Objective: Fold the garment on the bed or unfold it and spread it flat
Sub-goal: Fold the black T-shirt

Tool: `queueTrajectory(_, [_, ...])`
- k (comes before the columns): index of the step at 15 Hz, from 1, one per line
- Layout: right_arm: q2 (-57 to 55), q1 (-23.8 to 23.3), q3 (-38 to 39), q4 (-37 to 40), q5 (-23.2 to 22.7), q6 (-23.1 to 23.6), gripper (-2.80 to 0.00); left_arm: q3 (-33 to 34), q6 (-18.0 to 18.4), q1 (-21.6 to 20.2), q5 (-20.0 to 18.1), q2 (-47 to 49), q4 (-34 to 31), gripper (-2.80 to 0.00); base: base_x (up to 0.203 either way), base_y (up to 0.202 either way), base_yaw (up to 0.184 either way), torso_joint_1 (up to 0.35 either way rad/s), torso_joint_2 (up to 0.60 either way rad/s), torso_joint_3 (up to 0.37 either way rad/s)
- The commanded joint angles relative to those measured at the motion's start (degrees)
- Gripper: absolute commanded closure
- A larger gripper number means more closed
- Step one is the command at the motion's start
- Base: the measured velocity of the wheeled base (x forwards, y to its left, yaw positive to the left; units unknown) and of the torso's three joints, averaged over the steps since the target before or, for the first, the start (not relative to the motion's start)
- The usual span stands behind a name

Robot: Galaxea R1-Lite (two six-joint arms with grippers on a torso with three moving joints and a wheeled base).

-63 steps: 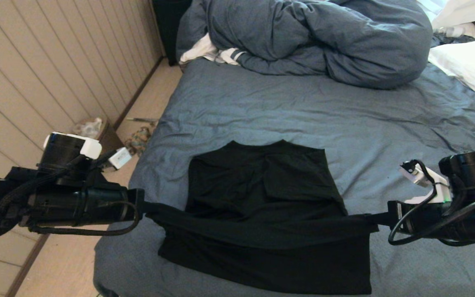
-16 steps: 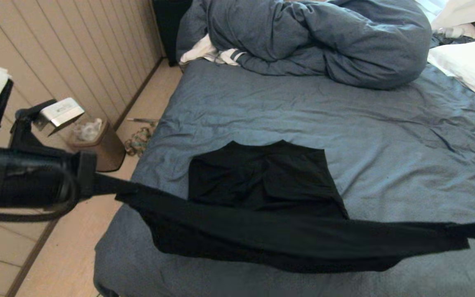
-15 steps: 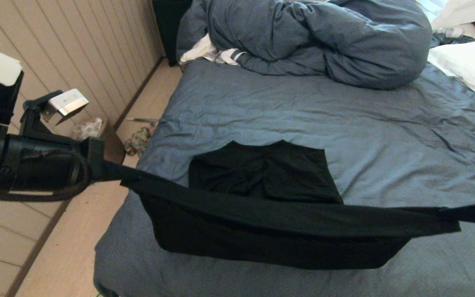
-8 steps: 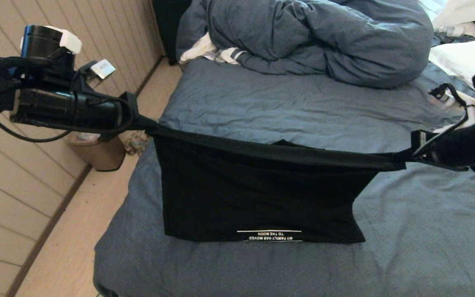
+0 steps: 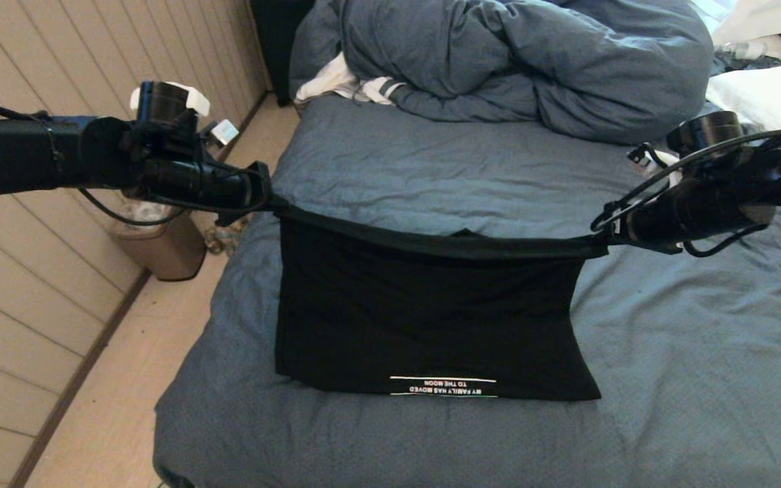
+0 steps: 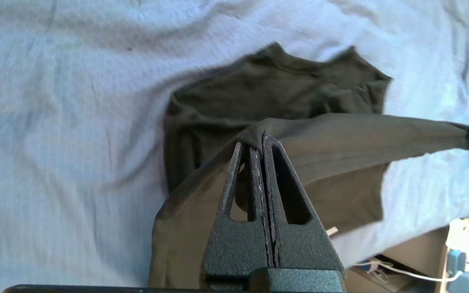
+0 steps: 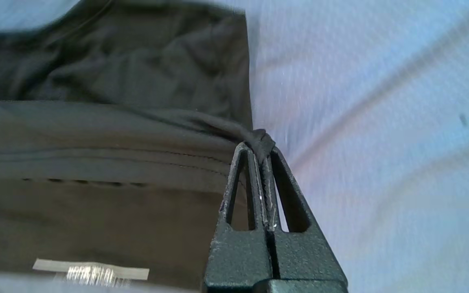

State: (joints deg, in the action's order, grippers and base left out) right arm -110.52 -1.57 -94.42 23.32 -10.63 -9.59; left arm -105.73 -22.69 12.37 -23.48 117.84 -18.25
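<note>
The black garment (image 5: 431, 318) hangs from a taut lifted edge, its white text upside down near the front. Its lower part rests on the blue-grey bed (image 5: 445, 169).

The right gripper (image 7: 262, 148) has its fingers (image 7: 238, 179) pressed together on a bunched corner of the black garment (image 7: 96, 162), which stretches away from them in a taut band. A white printed strip shows on the hanging cloth, and the blue-grey bed (image 7: 381, 122) lies beneath.
</note>
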Motion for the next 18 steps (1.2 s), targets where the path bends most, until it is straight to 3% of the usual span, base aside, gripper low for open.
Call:
queueTrajectory(1, [-6.32, 0.05, -3.97, 0.13, 0.00, -0.07, 0.00, -2.33, -0.16, -0.37, -0.11, 4.92, 0.01, 0.00, 0.000, 0.000, 0.000, 0.000, 0.00, 0.000])
queueTrajectory(7, [-17.32, 1.22, -16.51, 0.15, 1.45, -1.03, 0.00, -2.75, -0.33, -2.29, -0.08, 11.75, 14.02, 0.00, 0.000, 0.000, 0.000, 0.000, 0.00, 0.000])
queueTrajectory(9, [-19.71, 1.97, -17.54, -2.05, 1.56, -0.96, 0.00, -2.77, -0.34, -3.51, -0.12, 13.23, 17.82, 0.00, 0.000, 0.000, 0.000, 0.000, 0.00, 0.000])
queueTrajectory(15, [-23.27, 3.66, -17.64, -13.67, 4.31, -0.86, 0.00, -2.99, -0.26, -5.96, -0.83, 16.13, 21.92, 0.00, 0.000, 0.000, 0.000, 0.000, 0.00, 0.000])
queueTrajectory(18, [-23.95, 3.60, -17.73, -15.59, 5.09, -0.61, 0.00, -2.99, 0.18, -6.05, -2.45, 17.23, 22.09, 0.00, 0.000, 0.000, 0.000, 0.000, 0.00, 0.000])
